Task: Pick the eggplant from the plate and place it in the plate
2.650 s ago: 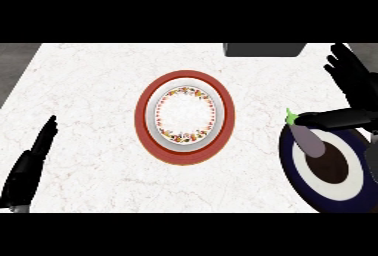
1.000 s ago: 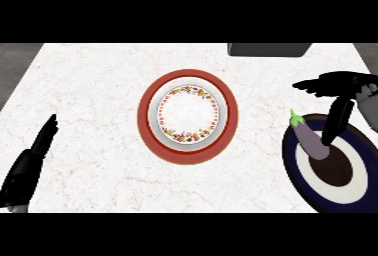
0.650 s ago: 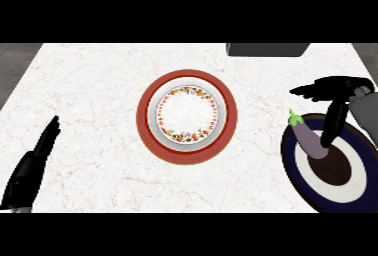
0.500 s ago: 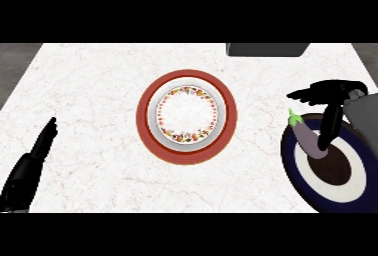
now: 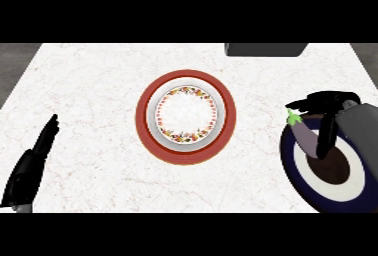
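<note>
Here the eggplant lies on the dark blue plate at the right edge of the bench, its green stem end pointing up and left toward the plate's upper rim. The right hand sits directly over that stem end, with one black finger reaching down along the eggplant's right side and others spread above the stem; the fingers bracket the eggplant, but it cannot be told whether they have closed on it or only touch it. The grey right forearm covers the plate's upper right part. The red-rimmed plate with a white flowered centre stands in the middle of the bench, well apart from the eggplant, with bare marble between the two plates. More bare bench lies to the left of the red-rimmed plate and above it. A dark grey block sits at the far edge, above the right hand. The left hand rests at the lower left edge, fingers straight and pointing up, holding nothing.
</note>
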Robot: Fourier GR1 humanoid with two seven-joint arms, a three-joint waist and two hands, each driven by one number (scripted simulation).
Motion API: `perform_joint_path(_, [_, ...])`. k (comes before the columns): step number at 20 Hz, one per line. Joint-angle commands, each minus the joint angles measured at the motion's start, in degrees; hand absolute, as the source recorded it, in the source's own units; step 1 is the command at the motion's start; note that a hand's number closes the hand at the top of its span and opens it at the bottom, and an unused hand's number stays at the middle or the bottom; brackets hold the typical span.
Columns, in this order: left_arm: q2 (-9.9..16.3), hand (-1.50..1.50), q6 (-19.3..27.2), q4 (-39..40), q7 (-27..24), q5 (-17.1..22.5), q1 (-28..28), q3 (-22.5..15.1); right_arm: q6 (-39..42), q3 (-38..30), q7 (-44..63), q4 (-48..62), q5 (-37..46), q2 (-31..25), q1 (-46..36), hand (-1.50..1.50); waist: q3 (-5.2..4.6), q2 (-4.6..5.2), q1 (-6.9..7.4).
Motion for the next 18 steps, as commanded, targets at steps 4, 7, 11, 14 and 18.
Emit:
perform_joint_path(4, [-2.2, 0.00, -1.2, -2.6, 2.5, -2.4, 0.6, -0.2, -0.8, -1.5, -5.0, 6.6, 6.3, 3.4, -1.9, -1.50, 0.01, 0.05, 0.30])
perform_joint_path(7, [-0.4, 0.00, -3.6, 0.5, -2.0, -0.4, 0.7, 4.1, -3.2, -2.2, -7.3, 3.9, 7.5, 3.4, 2.6, 1.50, -0.01, -0.02, -0.03])
perform_joint_path(11, [-0.5, 0.00, -5.0, -0.3, -0.8, -0.5, 1.8, 4.5, -3.7, -3.6, -10.1, 1.0, 7.6, 3.7, 5.0, 1.50, -0.02, -0.15, -0.27])
perform_joint_path(14, [-3.4, 0.00, -4.2, -0.4, 0.2, -2.9, 0.6, 3.0, -4.9, -4.7, -12.8, 6.0, 11.6, 3.8, 1.1, 1.50, 0.00, 0.01, 0.09])
perform_joint_path(18, [-2.4, 0.00, -6.0, -3.4, 0.7, -2.5, 3.7, 4.8, -6.8, -4.9, -12.4, 1.5, 12.8, 5.2, 5.0, 1.50, -0.02, -0.17, -0.30])
